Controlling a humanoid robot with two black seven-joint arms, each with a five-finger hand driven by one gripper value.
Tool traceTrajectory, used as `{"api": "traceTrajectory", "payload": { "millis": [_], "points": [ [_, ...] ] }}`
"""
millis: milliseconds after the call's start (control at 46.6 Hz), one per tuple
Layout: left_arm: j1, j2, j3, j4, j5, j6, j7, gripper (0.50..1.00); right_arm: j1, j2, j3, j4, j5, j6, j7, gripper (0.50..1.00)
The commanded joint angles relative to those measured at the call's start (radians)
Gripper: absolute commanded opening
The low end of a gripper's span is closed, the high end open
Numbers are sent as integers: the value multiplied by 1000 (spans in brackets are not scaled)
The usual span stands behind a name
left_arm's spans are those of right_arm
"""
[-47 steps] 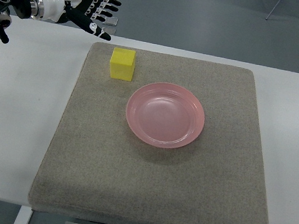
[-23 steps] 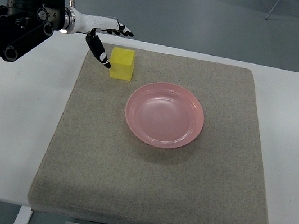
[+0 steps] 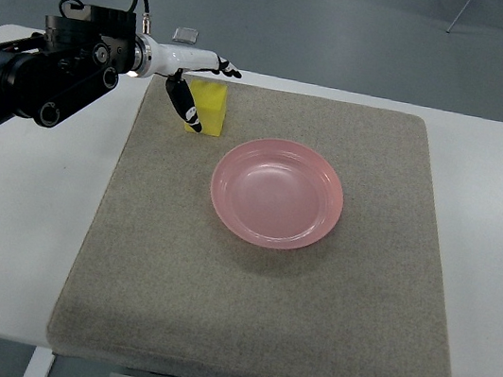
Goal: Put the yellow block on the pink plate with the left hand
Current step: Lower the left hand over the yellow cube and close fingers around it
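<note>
A yellow block [image 3: 211, 106] sits on the grey mat, up and left of the pink plate [image 3: 277, 193]. My left hand [image 3: 203, 85] has come in from the left and straddles the block: the thumb [image 3: 185, 104] hangs down in front of its left face, and the other fingers [image 3: 223, 67] reach over its far edge. The hand is open around the block and has not closed on it. The plate holds nothing. My right arm does not show.
The grey mat [image 3: 249, 322] covers most of the white table [image 3: 9, 208]. The black left forearm [image 3: 29, 82] stretches over the table's left part. A small dark object [image 3: 186, 35] lies on the floor beyond the table's far edge.
My left arm has swung in to the right and toward the block. The hand turned from a flat spread beyond the table to a thumb-down pose around the block. The block and plate stayed put.
</note>
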Motion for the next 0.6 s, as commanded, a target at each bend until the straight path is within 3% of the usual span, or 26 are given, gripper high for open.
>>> {"api": "traceTrajectory", "payload": {
  "millis": [0, 107, 322, 579],
  "points": [
    [8, -6, 0, 1, 22, 15, 0, 984, 0, 0, 0, 0, 0, 0, 0, 924],
    [10, -10, 2, 3, 28, 17, 0, 964, 0, 0, 0, 0, 0, 0, 0, 924],
    [10, -10, 5, 6, 76, 23, 5, 776, 0, 0, 0, 0, 0, 0, 0, 924],
    [10, -10, 3, 17, 81, 67, 5, 649, 0, 0, 0, 0, 0, 1, 0, 924]
  ]
}}
